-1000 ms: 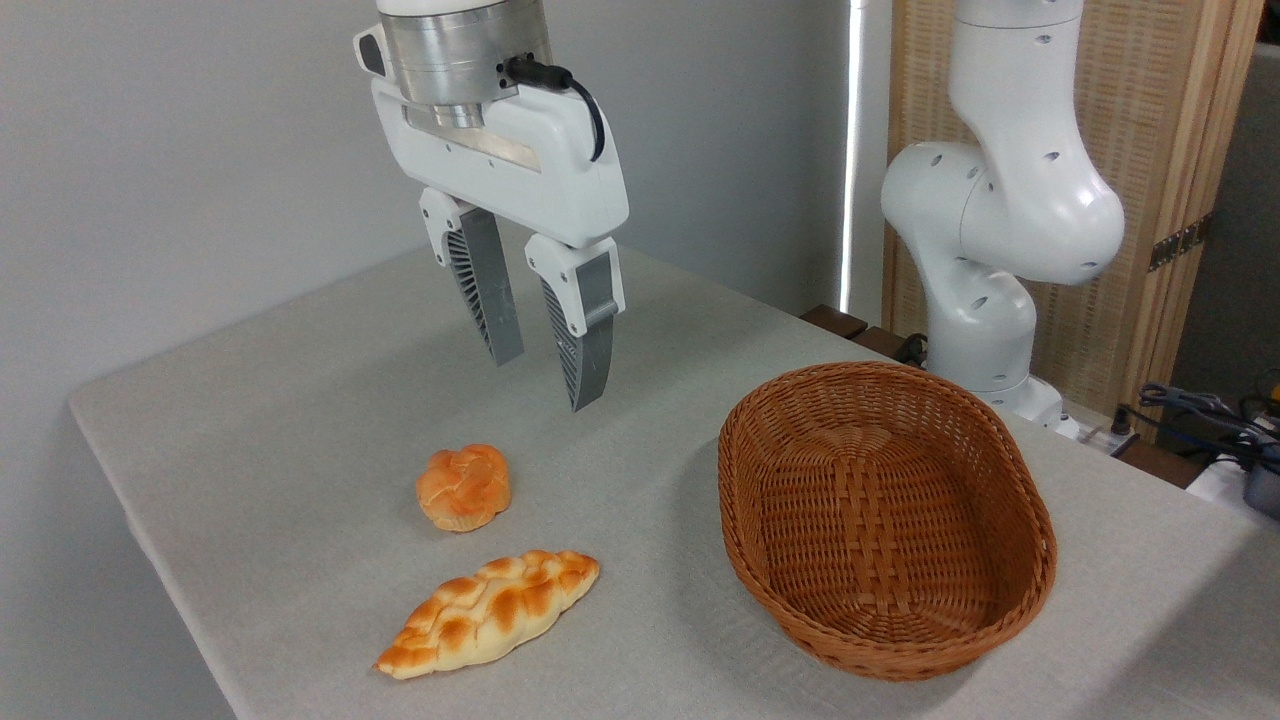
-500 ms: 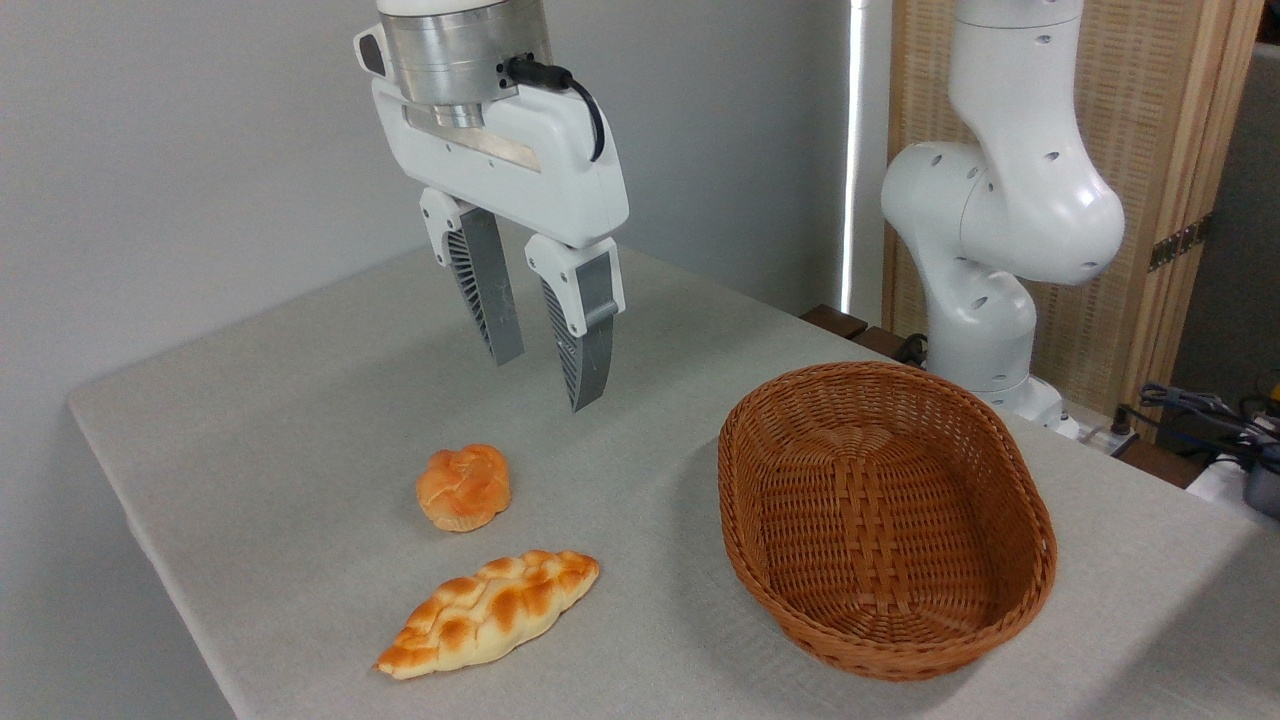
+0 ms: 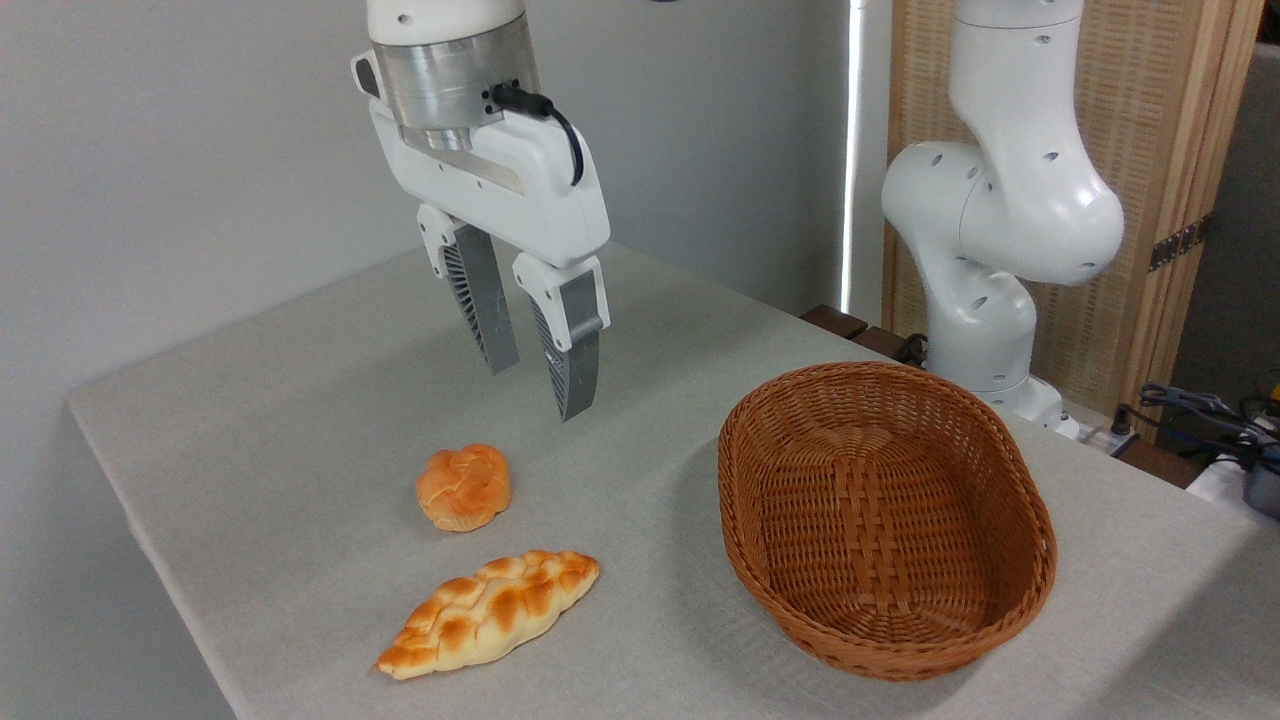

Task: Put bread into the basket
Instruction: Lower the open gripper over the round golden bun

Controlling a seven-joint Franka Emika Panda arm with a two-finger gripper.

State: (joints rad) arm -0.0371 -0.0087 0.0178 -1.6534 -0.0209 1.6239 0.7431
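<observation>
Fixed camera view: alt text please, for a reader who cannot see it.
An open gripper hangs above a small round bun on a grey table. A longer braided loaf lies nearer the camera; an empty wicker basket sits to the right.

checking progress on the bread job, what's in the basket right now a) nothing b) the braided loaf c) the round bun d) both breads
a, the basket shows only bare weave inside, while the bread and the braided loaf both lie on the table to its left, and the open gripper holds nothing.

Gripper points downward, fingers parted, holding nothing
</observation>
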